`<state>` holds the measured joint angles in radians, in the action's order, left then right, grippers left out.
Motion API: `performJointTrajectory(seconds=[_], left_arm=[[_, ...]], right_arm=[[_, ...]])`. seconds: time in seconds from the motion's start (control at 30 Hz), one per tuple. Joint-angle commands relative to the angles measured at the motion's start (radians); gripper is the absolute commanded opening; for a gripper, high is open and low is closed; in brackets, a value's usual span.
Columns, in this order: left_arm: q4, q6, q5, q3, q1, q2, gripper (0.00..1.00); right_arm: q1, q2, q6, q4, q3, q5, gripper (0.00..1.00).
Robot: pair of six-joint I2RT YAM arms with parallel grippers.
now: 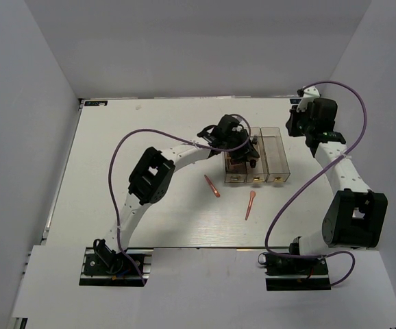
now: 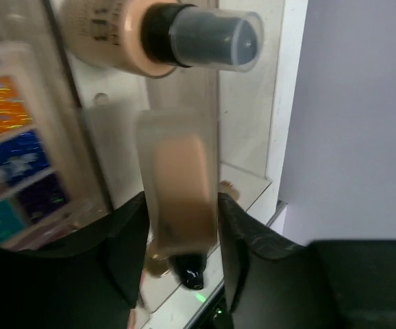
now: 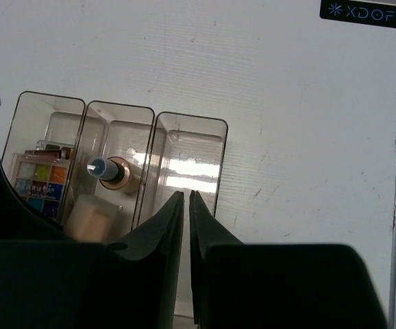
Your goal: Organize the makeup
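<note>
A tan tube [image 2: 181, 185] with a black cap at its lower end hangs blurred between my left gripper's [image 2: 183, 202] jaws, which are opening. My left gripper [image 1: 251, 152] hovers over the clear three-compartment box [image 1: 278, 159]. The tube [image 3: 92, 218] is in the middle compartment, next to a tan bottle [image 2: 150, 31] [image 3: 112, 171] with a dark cap. A multicolour palette [image 2: 13, 144] [image 3: 37, 179] fills the neighbouring compartment. Two coral-pink sticks [image 1: 212, 186] [image 1: 251, 204] lie on the table. My right gripper [image 1: 302, 129] [image 3: 186, 194] is raised at the far right, jaws almost together, holding nothing.
The box's third compartment [image 3: 188, 144] holds nothing. White walls close in the table at the back and sides. A black label [image 3: 361, 12] marks the far left corner of the table.
</note>
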<state>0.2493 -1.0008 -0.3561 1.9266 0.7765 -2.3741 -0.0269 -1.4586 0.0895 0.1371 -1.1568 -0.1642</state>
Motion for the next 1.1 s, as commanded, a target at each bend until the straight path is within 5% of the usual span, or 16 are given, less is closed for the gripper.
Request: performJointTrajectory(seconds=[0.0,0.4,0.53,0.63,0.8,0.93,1.07], left_arm=[[-0.005,-0.005,-0.004,0.046,0.009,0.030,0.55],[-0.024,-0.004,-0.012,0.055,0.009,0.044,0.66],[-0.053,0.022,-0.012,0.072,0.009,0.078,0.59],[-0.047,0.068,0.026,0.060,0.009,0.140,0.48],[-0.029,0.165,0.152,-0.047,0.000,0.301,0.30],[0.022,0.206,0.258,-0.167,-0.020,0.424,0.18],[0.066,0.234,0.321,-0.293,-0.039,0.527,0.19]], right_arm=[[-0.002,0.038,-0.010,-0.036,0.012,-0.018,0.14],[-0.005,0.047,0.022,-0.007,0.026,-0.099,0.22],[-0.010,0.052,0.172,0.088,0.016,-0.416,0.21],[-0.011,0.060,0.424,0.273,-0.015,-0.727,0.23],[-0.004,-0.006,0.855,0.655,-0.101,-0.984,0.32],[0.012,-0.104,1.538,1.175,-0.170,-0.997,0.38],[0.093,-0.097,1.699,1.144,-0.065,-0.846,0.40]])
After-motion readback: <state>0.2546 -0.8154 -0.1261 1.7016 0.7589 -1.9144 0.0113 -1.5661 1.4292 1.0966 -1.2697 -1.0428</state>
